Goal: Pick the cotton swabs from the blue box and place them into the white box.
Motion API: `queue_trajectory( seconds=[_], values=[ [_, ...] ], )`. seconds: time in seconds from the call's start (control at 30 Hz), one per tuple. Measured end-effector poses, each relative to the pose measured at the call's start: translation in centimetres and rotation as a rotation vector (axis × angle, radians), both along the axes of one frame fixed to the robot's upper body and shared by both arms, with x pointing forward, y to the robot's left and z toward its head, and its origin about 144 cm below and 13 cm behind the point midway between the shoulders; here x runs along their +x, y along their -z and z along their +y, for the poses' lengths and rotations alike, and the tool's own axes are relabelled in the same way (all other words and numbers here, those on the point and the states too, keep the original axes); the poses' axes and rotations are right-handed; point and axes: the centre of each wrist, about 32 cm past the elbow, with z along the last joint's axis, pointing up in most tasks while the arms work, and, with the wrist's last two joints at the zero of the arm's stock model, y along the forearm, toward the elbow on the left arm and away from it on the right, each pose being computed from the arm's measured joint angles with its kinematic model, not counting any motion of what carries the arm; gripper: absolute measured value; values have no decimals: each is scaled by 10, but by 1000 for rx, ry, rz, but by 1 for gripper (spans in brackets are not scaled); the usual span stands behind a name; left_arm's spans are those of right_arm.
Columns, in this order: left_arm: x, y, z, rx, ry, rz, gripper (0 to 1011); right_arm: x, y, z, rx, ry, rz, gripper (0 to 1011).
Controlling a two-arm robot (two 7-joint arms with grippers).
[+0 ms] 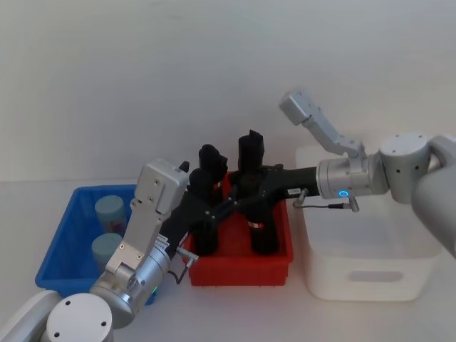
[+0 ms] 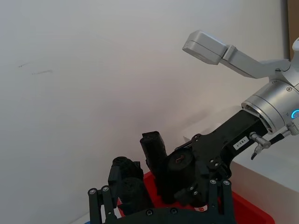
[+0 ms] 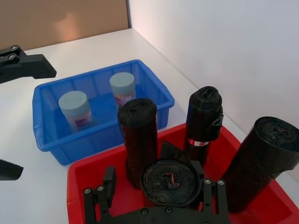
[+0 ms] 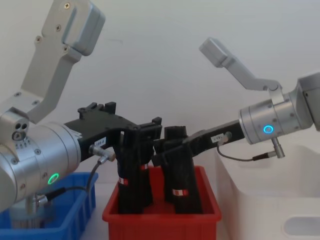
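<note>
**Two cotton swabs in the blue box, both grippers above the neighbouring bin.** The cotton swabs [image 3: 74,106], small clear cylindrical tubs with pale blue-green lids and pink-purple labels, are shown standing upright and apart inside the blue box [image 3: 100,140], a low bright blue plastic bin. Neither tub is held. The white box [image 1: 370,274], a taller translucent white plastic bin with an oval handle cutout, is set to the right of a red plastic bin [image 1: 242,272]. This bin lies between the two boxes and is packed with upright black rolls [image 3: 138,135] banded red and white.

The left gripper [image 4: 147,127] and the right gripper [image 4: 165,146] are both held above the red plastic bin, close to each other. In the right wrist view the left gripper's fingers [image 3: 28,67] are seen well spread, with nothing between them. The right gripper is spread too, though its dark outline is lost against the black rolls.

The tubs are judged light and rigid, with smooth curved walls that may slip under a weak pinch and dent under a hard one. A hold from above, across the body just below the lid, is judged best; the gap between the tubs should give room.

In the head view the near right corner of the blue box is covered by the left arm. The sticks inside the tubs cannot be made out, and the floor of the white box is too pale to be read.
</note>
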Motion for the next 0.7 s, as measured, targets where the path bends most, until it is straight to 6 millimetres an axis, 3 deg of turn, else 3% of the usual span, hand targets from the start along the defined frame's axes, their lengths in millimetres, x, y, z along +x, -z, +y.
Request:
queue_trajectory(
  seconds=[0.33,0.7],
  values=[
    [0,0,0,0,0,0,1004,5,-10,8,-61,-8,37,1002],
    [0,0,0,0,0,0,1004,8,-16,12,-98,-8,55,731]
  ],
)
